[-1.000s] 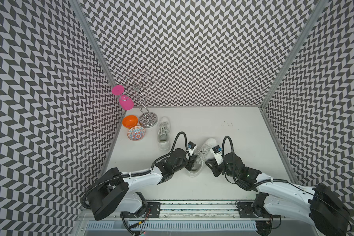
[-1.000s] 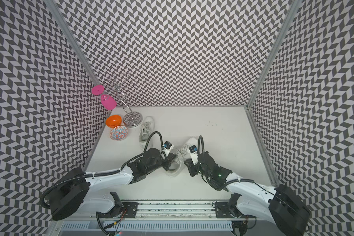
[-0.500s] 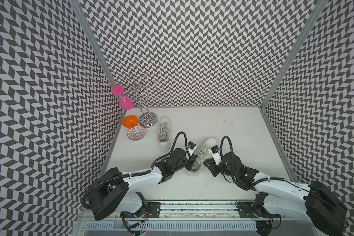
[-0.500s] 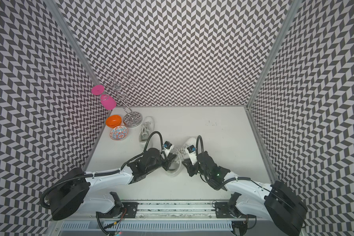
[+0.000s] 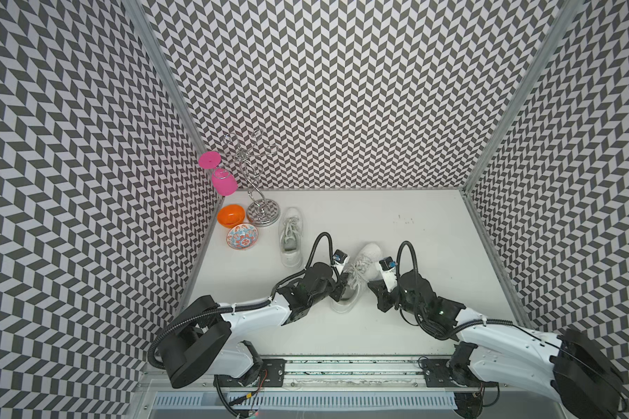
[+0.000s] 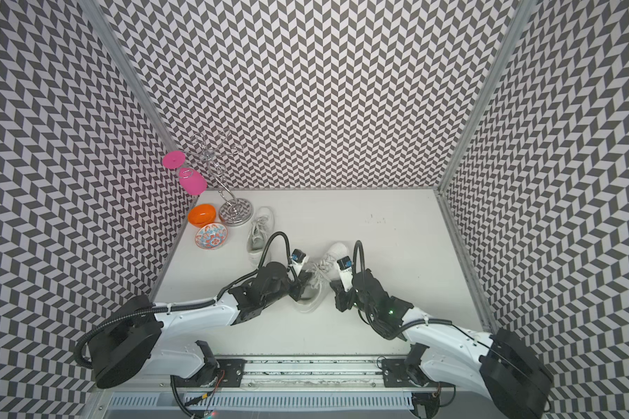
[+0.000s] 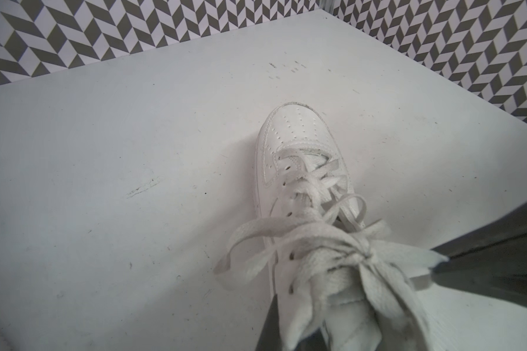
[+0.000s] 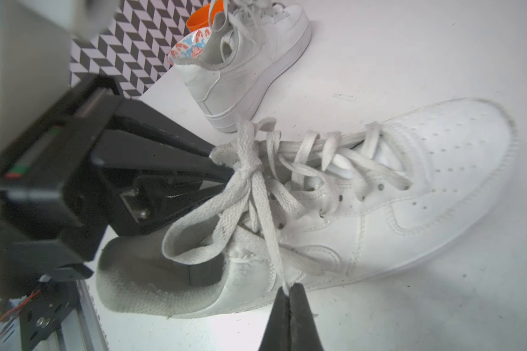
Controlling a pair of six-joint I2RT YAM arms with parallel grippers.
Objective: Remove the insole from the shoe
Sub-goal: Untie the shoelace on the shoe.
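Right wrist view: right gripper [image 8: 288,293] clamps one end of the flat white cotton lace [image 8: 267,237]; left gripper [image 8: 226,173], closed, seems to pinch another strand. White leather sneaker [image 5: 368,254] points to one o'clock on the table, insole hidden inside. Unlacing; next, pull toward two o'clock.

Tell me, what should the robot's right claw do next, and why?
Probably pull the lace away from the shoe to undo the bow. The right claw is shut on one lace end, the left claw pins the shoe there, and the bow is tied.
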